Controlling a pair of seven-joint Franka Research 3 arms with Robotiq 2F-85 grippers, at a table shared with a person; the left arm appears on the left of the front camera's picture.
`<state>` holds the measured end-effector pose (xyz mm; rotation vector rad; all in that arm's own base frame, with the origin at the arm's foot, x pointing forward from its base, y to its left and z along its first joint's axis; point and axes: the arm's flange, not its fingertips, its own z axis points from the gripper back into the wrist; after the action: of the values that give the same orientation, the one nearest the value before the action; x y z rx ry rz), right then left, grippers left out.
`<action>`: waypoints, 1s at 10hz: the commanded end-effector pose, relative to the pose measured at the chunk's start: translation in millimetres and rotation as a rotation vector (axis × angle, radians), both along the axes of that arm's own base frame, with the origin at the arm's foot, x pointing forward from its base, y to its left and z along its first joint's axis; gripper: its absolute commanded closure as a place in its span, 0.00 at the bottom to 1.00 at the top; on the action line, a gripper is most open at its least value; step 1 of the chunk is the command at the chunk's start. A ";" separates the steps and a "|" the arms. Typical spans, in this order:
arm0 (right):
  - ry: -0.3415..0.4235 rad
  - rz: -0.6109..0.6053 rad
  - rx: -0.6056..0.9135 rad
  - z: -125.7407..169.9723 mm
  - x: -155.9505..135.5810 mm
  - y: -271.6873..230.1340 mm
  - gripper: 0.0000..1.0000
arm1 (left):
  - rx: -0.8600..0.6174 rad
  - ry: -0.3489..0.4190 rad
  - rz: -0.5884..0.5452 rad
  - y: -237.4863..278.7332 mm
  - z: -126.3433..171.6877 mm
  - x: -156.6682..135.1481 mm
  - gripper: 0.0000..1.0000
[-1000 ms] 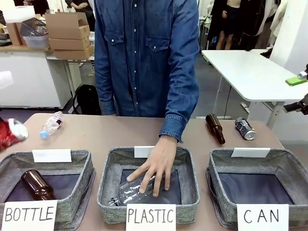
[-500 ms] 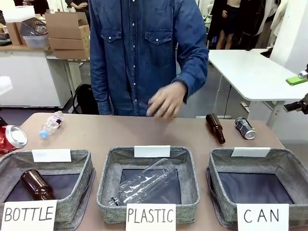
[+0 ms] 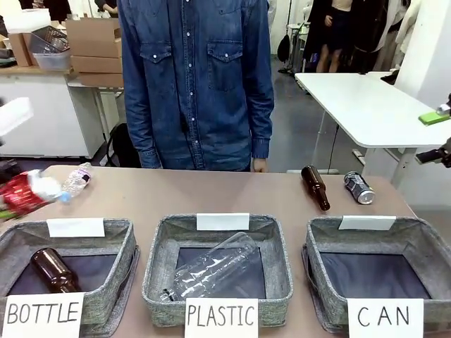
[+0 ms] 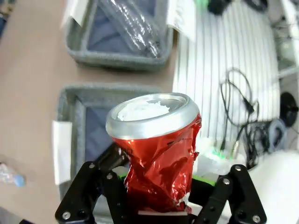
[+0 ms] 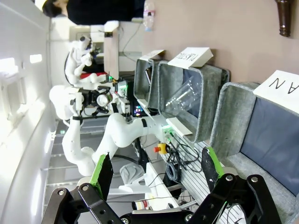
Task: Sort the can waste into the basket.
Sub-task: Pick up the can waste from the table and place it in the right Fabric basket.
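Observation:
My left gripper [image 4: 159, 189] is shut on the red dented can [image 4: 156, 154], silver end toward the camera. In the front view this red can [image 3: 25, 191] hangs blurred above the table's left edge, behind the BOTTLE basket [image 3: 106, 232]. The dark can [image 3: 359, 188] lies on its side at the far right of the table, behind the CAN basket [image 3: 416, 243], which has nothing in it. My right gripper [image 5: 156, 172] is open and holds nothing; it is off the table's right side, beside the CAN basket [image 5: 233, 112].
A person in a denim shirt stands at the far side, one hand [image 3: 259, 165] at the table edge. A brown bottle [image 3: 315, 186] lies beside the dark can, and another brown bottle [image 3: 53, 271] in the BOTTLE basket. The PLASTIC basket [image 3: 278, 246] holds a clear bottle [image 3: 211, 271]. A small plastic bottle [image 3: 75, 182] lies far left.
The person's hand let go of the clear bottle in the PLASTIC basket and drew back to the body. My left gripper with the red can has shifted slightly right.

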<state>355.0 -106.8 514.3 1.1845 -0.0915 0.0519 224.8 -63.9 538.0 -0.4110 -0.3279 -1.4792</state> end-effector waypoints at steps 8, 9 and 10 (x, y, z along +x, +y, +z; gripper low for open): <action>-0.015 -0.202 -0.084 6.1 -105.3 -232.8 0.00 | 0.182 -0.293 -0.062 -494.0 105.9 -37.8 1.00; 0.060 -0.182 -0.125 18.2 -85.2 -202.7 0.00 | 0.182 -0.288 -0.095 -536.8 101.2 -23.9 1.00; 0.060 -0.182 -0.125 18.2 -85.2 -202.7 0.00 | 0.184 -0.255 -0.084 -586.5 91.5 -13.2 1.00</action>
<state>258.0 -326.3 526.5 1.0532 -0.1711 -0.1421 202.8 -571.9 614.7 -0.0827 -0.4466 -1.6398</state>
